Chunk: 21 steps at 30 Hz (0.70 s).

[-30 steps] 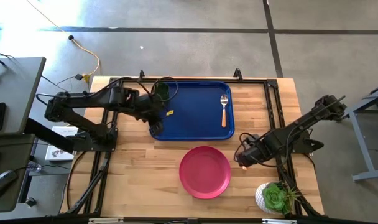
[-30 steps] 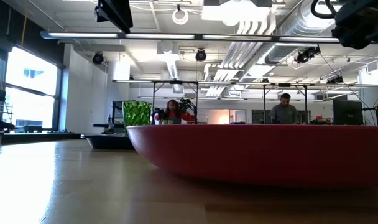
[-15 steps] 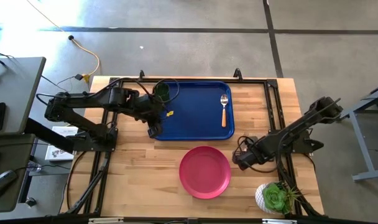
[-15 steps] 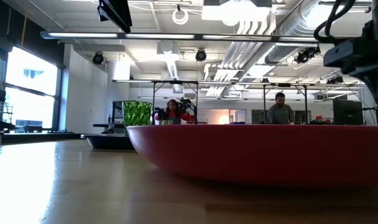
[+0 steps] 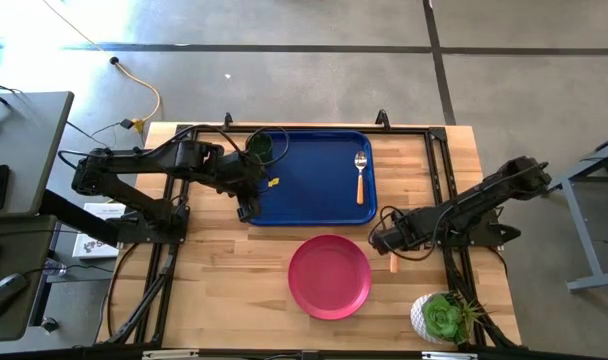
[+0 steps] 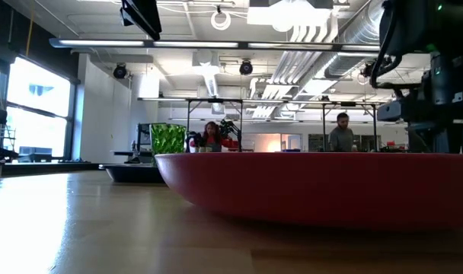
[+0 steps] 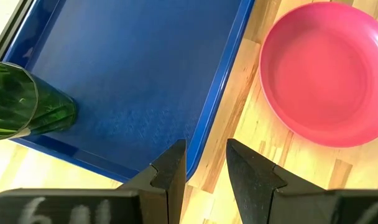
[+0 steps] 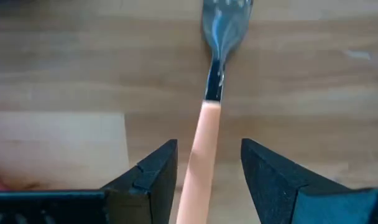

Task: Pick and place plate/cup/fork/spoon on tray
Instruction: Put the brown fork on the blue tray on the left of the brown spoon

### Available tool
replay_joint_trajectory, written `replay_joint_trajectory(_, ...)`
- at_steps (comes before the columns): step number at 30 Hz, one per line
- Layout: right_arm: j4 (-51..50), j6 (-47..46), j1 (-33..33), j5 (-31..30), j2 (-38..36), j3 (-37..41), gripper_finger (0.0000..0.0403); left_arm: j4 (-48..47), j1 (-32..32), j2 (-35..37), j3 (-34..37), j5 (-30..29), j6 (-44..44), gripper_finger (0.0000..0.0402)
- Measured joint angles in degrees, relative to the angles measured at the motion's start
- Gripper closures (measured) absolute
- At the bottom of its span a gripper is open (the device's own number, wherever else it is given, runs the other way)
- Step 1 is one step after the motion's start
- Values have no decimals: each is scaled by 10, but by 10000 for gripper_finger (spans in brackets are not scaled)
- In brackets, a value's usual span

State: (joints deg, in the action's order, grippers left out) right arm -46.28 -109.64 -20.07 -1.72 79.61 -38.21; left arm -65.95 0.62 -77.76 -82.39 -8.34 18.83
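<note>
Right hand [image 8: 204, 180] straddles the fork on the wooden counter [image 5: 224, 280].
Its fingers are spread, not gripping, either side of the orange-handled, silver-tined fork [image 8: 209, 118], right of the round pink-red plastic plate [image 5: 329, 277]. Left hand [image 7: 204, 168], fingers narrowly parted and empty, hangs over the dark blue rectangular tray's [image 5: 309, 200] near-left rim; the dark green translucent cup [image 5: 260, 146] and orange-handled spoon [image 5: 360, 176] sit on it.

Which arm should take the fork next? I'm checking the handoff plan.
The right arm. Its gripper is open with the fork handle between its fingers, on the table beside the plate. The left gripper is at the tray edge, far from it.
</note>
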Motion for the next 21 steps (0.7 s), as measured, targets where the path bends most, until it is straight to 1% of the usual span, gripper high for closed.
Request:
replay_joint_trajectory(6,20,20,29,12,4,24,234,0,0,0,0,0,0,298)
replay_joint_trajectory(8,30,21,34,15,4,30,243,0,1,0,0,0,0,298)
replay_joint_trajectory(11,45,21,38,23,2,38,277,1,2,0,0,-3,0,298)
replay_joint_trajectory(17,47,15,37,23,2,36,364,1,2,0,0,-15,-1,298)
replay_joint_trajectory(19,46,7,37,22,2,37,383,1,2,0,0,-15,-6,298)
replay_joint_trajectory(21,46,3,37,22,2,37,388,0,2,0,0,-15,-10,298)
